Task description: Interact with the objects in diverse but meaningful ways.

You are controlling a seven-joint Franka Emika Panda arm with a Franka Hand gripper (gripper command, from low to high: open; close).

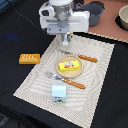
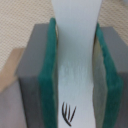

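The gripper shows below the arm's white wrist housing in the exterior view, over the far edge of the striped placemat (image 1: 100,65); the wrist view shows its green-padded fingers (image 2: 49,75) clamped on a small white shaker (image 2: 75,65), its top cut off. Elsewhere: flat yellow packet with red mark (image 1: 68,64) on a tan plate (image 1: 69,72), orange rectangular block (image 1: 29,58) off the mat, light-blue and white carton (image 1: 59,92) at the near edge.

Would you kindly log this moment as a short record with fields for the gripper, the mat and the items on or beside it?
gripper: shut on white shaker, at the mat's far edge
placemat: striped, on dark cloth
plate: mid-mat, holds yellow packet
fork: near side of plate
knife: far side of plate
carton: upright at mat's near edge
orange block: off the mat, exterior view's left
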